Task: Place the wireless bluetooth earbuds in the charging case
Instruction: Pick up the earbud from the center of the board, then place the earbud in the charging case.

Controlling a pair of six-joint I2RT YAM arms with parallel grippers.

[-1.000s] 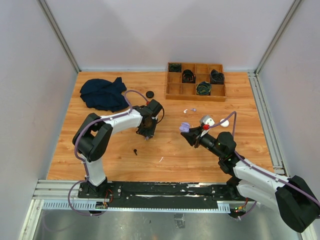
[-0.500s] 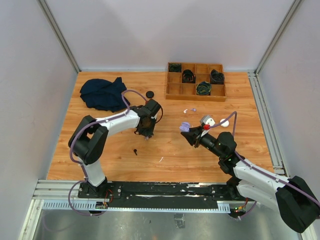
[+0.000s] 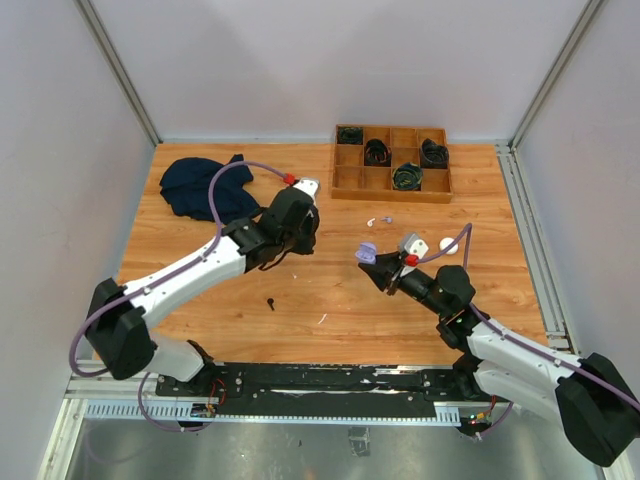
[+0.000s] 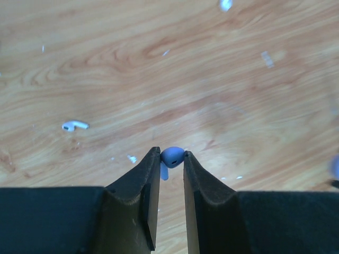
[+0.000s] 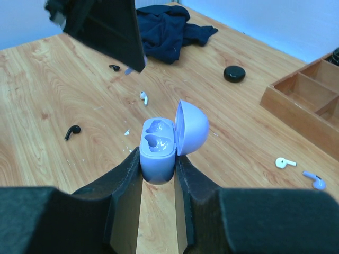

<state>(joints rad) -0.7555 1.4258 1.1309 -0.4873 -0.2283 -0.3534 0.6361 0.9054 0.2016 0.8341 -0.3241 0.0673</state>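
While the left gripper [image 4: 171, 154] pinches a pale purple earbud [image 4: 172, 156] by its head between its fingertips, a white earbud [image 4: 74, 125] lies on the wooden table [image 4: 159, 63] at nine o'clock of it. The right gripper [image 5: 158, 161] is clamped on the purple charging case [image 5: 157, 151], which is held upright with its lid [image 5: 192, 127] swung open toward three o'clock. Seen from the top camera, the case sits at four o'clock of the left gripper, apart from it. A black earbud [image 5: 72, 130] lies on the boards at nine o'clock of the case.
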